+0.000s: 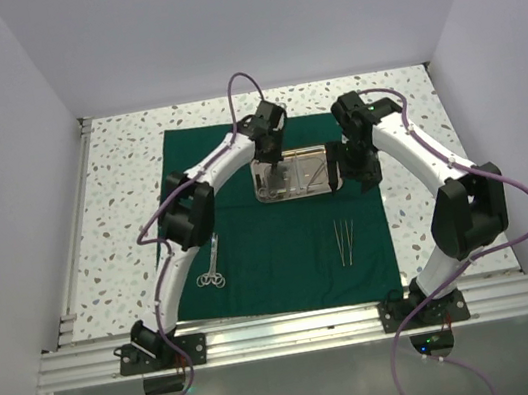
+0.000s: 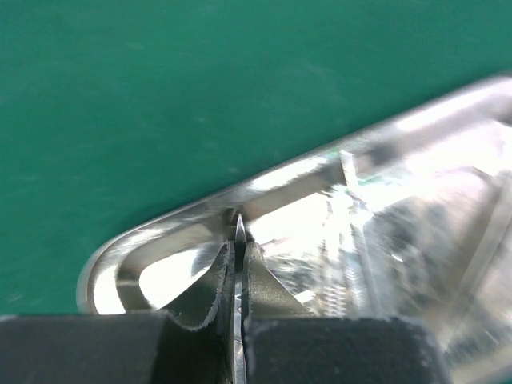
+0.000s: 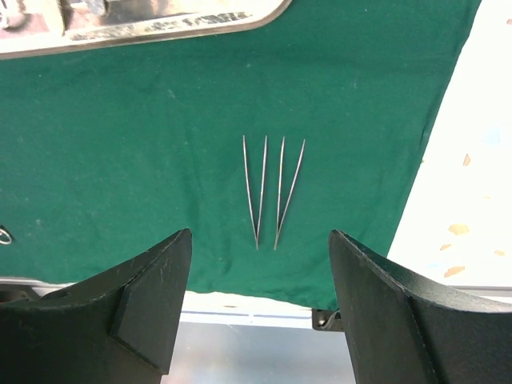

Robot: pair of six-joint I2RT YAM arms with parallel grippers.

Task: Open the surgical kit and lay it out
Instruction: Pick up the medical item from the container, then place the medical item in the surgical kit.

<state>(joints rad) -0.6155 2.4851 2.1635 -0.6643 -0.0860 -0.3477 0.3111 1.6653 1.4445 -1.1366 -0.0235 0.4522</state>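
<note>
The dark green drape (image 1: 284, 255) lies spread flat on the table. The shiny steel tray (image 1: 305, 172) sits on its back half. My left gripper (image 1: 271, 148) is over the tray's left end. In the left wrist view it (image 2: 238, 248) is shut on a thin pointed steel instrument (image 2: 238, 228), just inside the tray's rounded corner (image 2: 120, 256). I cannot tell which kind of instrument it is. My right gripper (image 1: 361, 169) is open and empty just right of the tray. Two tweezers (image 1: 346, 243) lie side by side on the drape and also show in the right wrist view (image 3: 270, 188). A ring-handled instrument (image 1: 212, 267) lies at the drape's left.
The speckled tabletop (image 1: 123, 201) shows around the drape. White walls enclose the left, back and right. An aluminium rail (image 1: 287, 334) runs along the near edge by the arm bases. The tray's near rim shows at the top of the right wrist view (image 3: 136, 32).
</note>
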